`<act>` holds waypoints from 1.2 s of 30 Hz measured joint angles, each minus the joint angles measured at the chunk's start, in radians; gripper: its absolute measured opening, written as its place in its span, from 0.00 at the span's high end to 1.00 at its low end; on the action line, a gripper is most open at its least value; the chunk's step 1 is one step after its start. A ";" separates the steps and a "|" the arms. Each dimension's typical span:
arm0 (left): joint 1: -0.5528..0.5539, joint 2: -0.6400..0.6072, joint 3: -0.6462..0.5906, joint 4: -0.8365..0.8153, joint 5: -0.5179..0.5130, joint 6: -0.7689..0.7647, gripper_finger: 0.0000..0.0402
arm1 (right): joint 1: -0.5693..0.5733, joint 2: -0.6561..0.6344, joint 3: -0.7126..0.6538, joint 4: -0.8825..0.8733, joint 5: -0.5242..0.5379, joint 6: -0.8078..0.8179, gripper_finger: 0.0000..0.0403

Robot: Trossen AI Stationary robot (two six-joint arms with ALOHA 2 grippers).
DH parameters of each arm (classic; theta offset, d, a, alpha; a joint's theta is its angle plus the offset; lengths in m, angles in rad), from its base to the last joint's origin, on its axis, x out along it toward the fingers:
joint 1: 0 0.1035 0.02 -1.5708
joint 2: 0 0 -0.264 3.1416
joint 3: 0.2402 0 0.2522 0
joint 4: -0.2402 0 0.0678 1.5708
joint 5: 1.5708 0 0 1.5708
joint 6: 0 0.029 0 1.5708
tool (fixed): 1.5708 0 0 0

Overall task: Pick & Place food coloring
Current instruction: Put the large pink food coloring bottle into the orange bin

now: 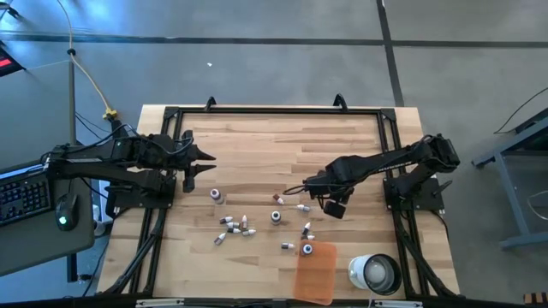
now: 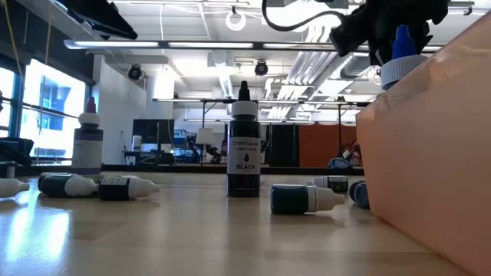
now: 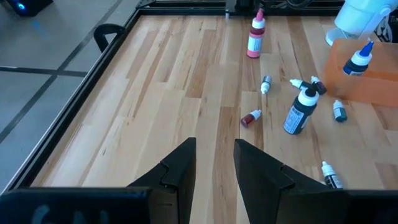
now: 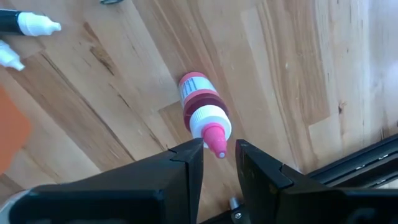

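High view: the table [image 1: 342,137] carries both arms. The right gripper [image 1: 300,189] reaches over mid-table, its fingers [image 4: 186,163] slightly parted just above a standing red-capped bottle [image 4: 203,114], the cap tip at the gap, not pinched. The left gripper [image 1: 204,158] waits over the left side, fingers [image 3: 180,168] narrowly apart, holding nothing. An orange tray [image 1: 315,272] and white cup [image 1: 375,273] sit at the near edge. The food coloring bottles [image 1: 235,225] lie scattered mid-table; a blue-capped bottle [image 1: 307,249] touches the tray's corner.
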 joint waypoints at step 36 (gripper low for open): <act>0.000 0.000 0.000 -0.046 0.003 0.000 0.73 | 0.068 0.000 0.000 0.005 0.122 0.261 0.78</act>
